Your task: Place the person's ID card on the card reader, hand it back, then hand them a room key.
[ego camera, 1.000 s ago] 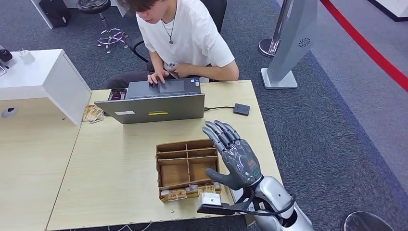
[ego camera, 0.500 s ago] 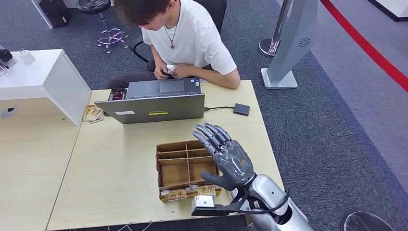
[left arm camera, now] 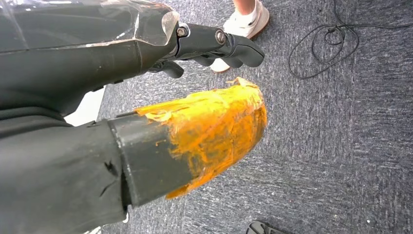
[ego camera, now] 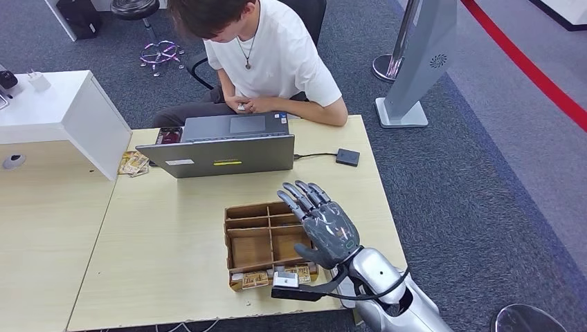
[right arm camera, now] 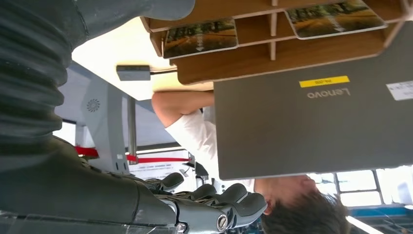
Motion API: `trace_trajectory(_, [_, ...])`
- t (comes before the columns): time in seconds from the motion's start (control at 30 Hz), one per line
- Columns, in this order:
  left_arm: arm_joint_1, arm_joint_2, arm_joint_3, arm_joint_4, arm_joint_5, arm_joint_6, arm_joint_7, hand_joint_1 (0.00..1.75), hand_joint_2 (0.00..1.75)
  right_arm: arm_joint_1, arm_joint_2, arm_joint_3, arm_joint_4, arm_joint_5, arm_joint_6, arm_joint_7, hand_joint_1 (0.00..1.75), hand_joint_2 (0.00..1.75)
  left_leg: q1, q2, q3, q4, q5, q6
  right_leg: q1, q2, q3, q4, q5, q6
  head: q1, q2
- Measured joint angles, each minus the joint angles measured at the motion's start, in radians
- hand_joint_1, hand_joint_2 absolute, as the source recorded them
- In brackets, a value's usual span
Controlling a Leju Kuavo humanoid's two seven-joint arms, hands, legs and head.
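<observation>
Right hand [ego camera: 325, 228] over tray [ego camera: 239, 243], fingers [ego camera: 299, 197] spread, holding nothing. Left hand [left arm camera: 214, 44] fingers extended, empty. Key cards [right arm camera: 199, 37]: thin, stiff, slippery; pinch by edge.

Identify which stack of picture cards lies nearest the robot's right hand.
The stack in the wooden organizer's front slot, right below the right hand; the other stack lies far off, beside the laptop.
</observation>
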Motion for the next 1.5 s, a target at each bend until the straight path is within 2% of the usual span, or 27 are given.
trace_trajectory(0.8, [0.0,0.0,0.002,0.0,-0.011,-0.001,0.002,0.0,0.0,-0.005,0.0,0.018,0.045,0.014,0.0,0.023,0.0,1.75,0.0,0.0,0.0,0.0,0.0,0.0,0.0,0.0,0.0,0.0,0.0,0.0,0.0,0.0])
trace_trajectory(1.5, [0.0,0.0,0.002,0.0,-0.015,-0.002,0.003,0.0,0.0,-0.005,0.0,0.022,0.068,0.046,0.002,0.052,0.15,1.75,0.0,0.0,0.0,0.0,0.0,0.0,0.0,0.0,0.0,0.0,0.0,0.0,0.0,0.0])
